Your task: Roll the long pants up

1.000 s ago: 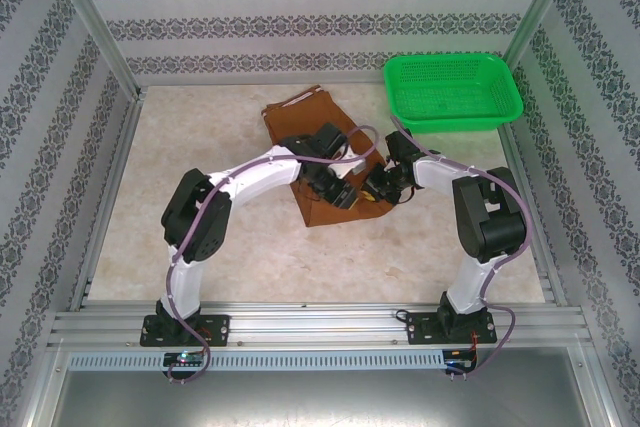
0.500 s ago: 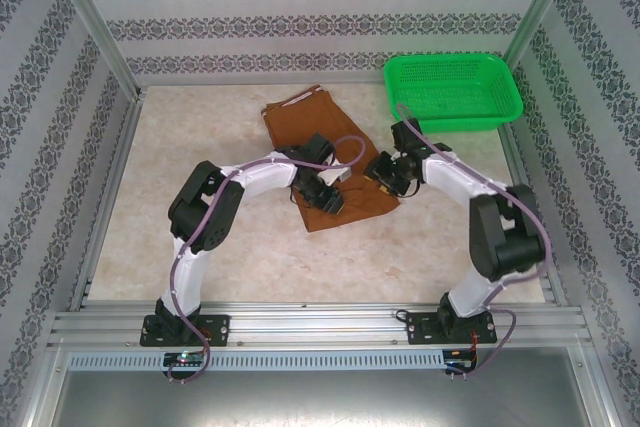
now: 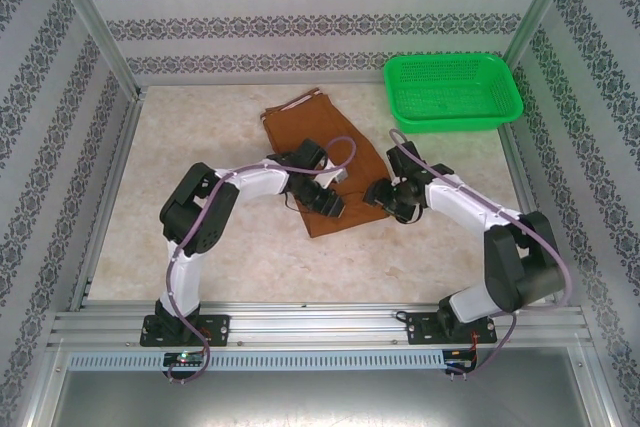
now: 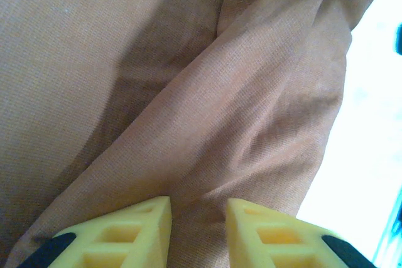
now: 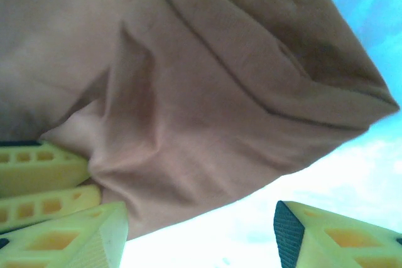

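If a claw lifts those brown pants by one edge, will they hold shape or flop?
Probably flop: the pants fold softly beside the left claw. Likely light: the cloth looks thin. Pushed, they would probably bunch, given the creases near the right claw.

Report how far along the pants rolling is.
Done: the long pants lie folded into a narrow strip on the table. In hand: the left claw is over a fold at the strip's near end, fingers close together, grip unclear; the right claw stands open beside that end. Left: no tight roll shows yet, and the strip's far part lies flat.
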{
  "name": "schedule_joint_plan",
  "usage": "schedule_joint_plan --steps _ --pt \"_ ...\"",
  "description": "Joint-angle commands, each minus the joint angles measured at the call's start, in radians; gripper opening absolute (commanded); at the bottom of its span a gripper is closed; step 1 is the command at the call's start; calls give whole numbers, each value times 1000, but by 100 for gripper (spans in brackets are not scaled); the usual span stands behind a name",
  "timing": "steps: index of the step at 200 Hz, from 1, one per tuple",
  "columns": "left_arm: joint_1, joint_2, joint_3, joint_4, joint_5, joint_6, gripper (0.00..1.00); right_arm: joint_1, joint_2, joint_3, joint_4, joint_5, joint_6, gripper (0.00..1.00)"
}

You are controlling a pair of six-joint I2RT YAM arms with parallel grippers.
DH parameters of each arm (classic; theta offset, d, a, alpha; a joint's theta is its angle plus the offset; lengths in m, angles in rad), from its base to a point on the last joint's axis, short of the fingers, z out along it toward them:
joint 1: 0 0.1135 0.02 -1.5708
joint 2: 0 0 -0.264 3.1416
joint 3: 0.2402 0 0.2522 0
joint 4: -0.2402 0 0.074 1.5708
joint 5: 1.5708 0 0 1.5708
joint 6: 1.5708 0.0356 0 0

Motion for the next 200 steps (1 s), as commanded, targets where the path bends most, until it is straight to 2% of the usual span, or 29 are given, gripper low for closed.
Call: schedule_joint_plan --steps 1,49,128,148,200 --pt "-15 -6 -94 -79 61 -66 30 7 31 -10 14 35 26 65" --pt "-15 -57 -144 -81 99 -95 31 23 84 -16 4 17 57 65" --pt "-25 -19 -87 -54 149 -157 31 66 -81 -128 -62 54 129 65" --pt "-34 -7 -83 -41 180 -162 31 78 -92 -156 -26 73 150 65" --pt "-60 -26 -138 33 292 -209 29 80 9 -186 129 69 185 66"
